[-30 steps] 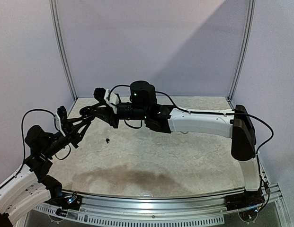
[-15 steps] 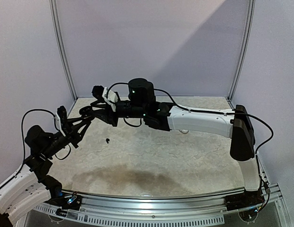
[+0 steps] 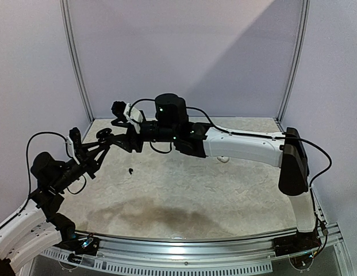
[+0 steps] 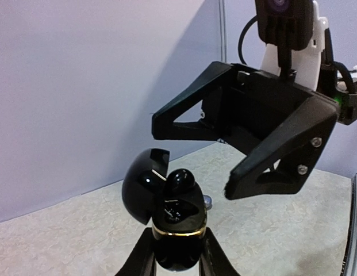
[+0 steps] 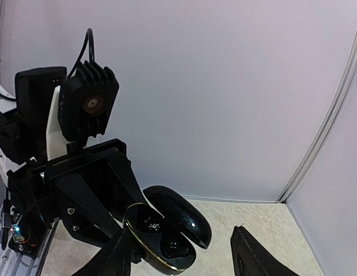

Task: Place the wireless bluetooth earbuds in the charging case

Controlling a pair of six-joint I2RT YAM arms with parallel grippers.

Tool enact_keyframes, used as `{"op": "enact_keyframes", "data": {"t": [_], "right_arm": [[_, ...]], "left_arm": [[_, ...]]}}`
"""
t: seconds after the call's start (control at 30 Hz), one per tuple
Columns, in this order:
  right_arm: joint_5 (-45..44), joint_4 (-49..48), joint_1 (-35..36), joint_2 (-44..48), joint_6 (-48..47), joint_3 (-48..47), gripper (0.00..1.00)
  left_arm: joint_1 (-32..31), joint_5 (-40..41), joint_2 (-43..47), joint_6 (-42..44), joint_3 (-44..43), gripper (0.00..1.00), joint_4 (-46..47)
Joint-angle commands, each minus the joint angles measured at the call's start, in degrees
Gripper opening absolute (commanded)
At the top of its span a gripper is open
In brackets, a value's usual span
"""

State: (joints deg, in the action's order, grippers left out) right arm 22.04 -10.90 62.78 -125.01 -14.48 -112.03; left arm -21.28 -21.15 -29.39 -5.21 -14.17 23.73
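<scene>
Because a black earbud [image 4: 181, 179] like this is tiny, light and glossy-hard, it looks apt to squirt out of a pinch. I would take one gently across its sides. Nearest the arm bases, a small black speck [image 3: 131, 171], probably a loose bud, lies on the worktop [image 3: 224, 195]. Farther out, the left claw [image 4: 177, 256] is pressed onto the lower shell of the charging case [image 4: 177, 230], holding it in the air with its lid [image 4: 141, 187] hinged open. The earbud sits in one socket. Just beyond and above, not touching it, the right claw [image 4: 192, 158] stands spread and holds nothing.
</scene>
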Motion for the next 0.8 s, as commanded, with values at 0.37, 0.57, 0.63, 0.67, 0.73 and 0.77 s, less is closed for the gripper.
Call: {"op": "enact_keyframes", "data": {"t": [0.37, 0.57, 0.63, 0.67, 0.73, 0.77], "right_arm": [[-15.7, 22.9, -4.6, -9.5, 23.2, -18.4, 0.62], [-15.5, 28.9, -4.6, -21.3, 24.9, -25.5, 0.67], [-13.9, 28.0, -4.5, -24.2, 24.3, -26.4, 0.69], [-13.2, 27.4, -4.5, -25.6, 23.9, -26.9, 0.70], [-12.0, 25.2, -4.5, -28.0, 22.9, -26.6, 0.73], [-12.4, 23.6, -4.5, -28.6, 22.6, -25.8, 0.74]], "left_arm": [[1.1, 14.6, -1.5, 1.4, -0.9, 0.00, -2.0], [1.8, 15.3, -2.8, 1.8, -0.7, 0.00, -1.9], [1.9, 15.0, -3.1, 2.0, -0.5, 0.00, -1.5], [2.1, 14.8, -3.1, 2.2, -0.3, 0.00, -1.3], [2.2, 14.5, -2.9, 2.9, -0.1, 0.00, -1.1], [2.4, 14.4, -2.8, 3.1, -0.1, 0.00, -1.0]]}}
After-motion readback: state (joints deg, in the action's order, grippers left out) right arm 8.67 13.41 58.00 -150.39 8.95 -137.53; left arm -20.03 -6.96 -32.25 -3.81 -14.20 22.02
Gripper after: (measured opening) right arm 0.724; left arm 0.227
